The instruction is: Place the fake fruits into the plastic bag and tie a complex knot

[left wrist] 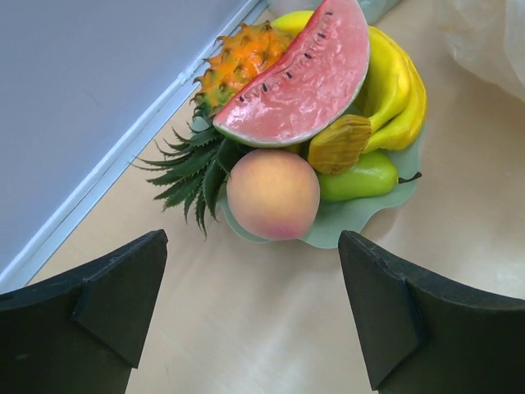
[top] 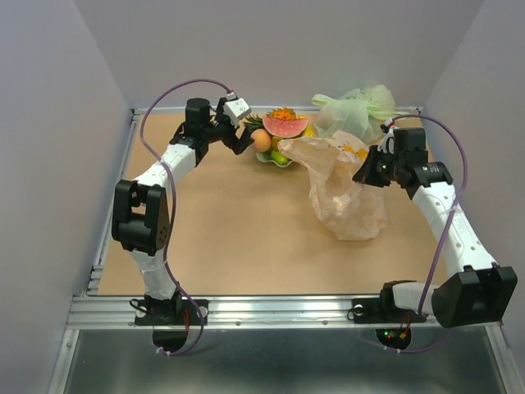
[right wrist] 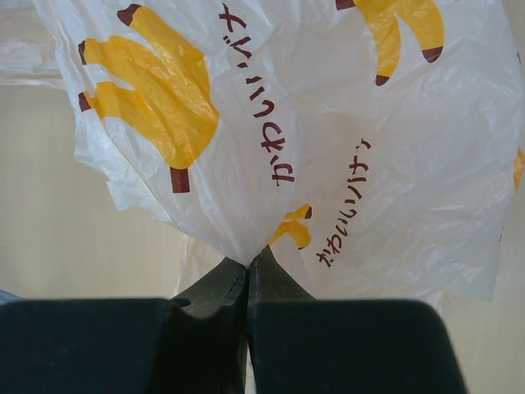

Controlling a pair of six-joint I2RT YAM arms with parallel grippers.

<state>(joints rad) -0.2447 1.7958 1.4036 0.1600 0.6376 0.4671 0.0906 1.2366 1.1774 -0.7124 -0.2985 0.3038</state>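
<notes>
The task looks barely begun: the fake fruits all sit piled in the pale green scalloped bowl (left wrist: 361, 220) at the far middle of the counter (top: 238, 238), namely a watermelon slice (left wrist: 303, 78), yellow bananas (left wrist: 398, 90), a spiky orange pineapple (left wrist: 242, 57), a peach (left wrist: 272, 194) and a small green pear-like fruit (left wrist: 361, 176). The left gripper (left wrist: 253, 240) is spread wide and holds nothing, hovering just short of the peach, so a first pick seems to be the step in hand. The plastic bag (top: 344, 193) stands crumpled just right of the bowl. The right gripper (right wrist: 248, 264) is pressed together and pinches a fold of its film near the upper edge, apparently to hold the mouth up toward the bowl. Whether anything already lies inside cannot be told. Loading every fruit and tying the knot are left to do. The bag is printed with yellow banana drawings tipped in brown and lines of dark red Japanese script, which appear to read "かわいいバナナ", though creases hide the last characters. A knotted pale green bag (top: 361, 107) lies behind, with no writing visible on it.
</notes>
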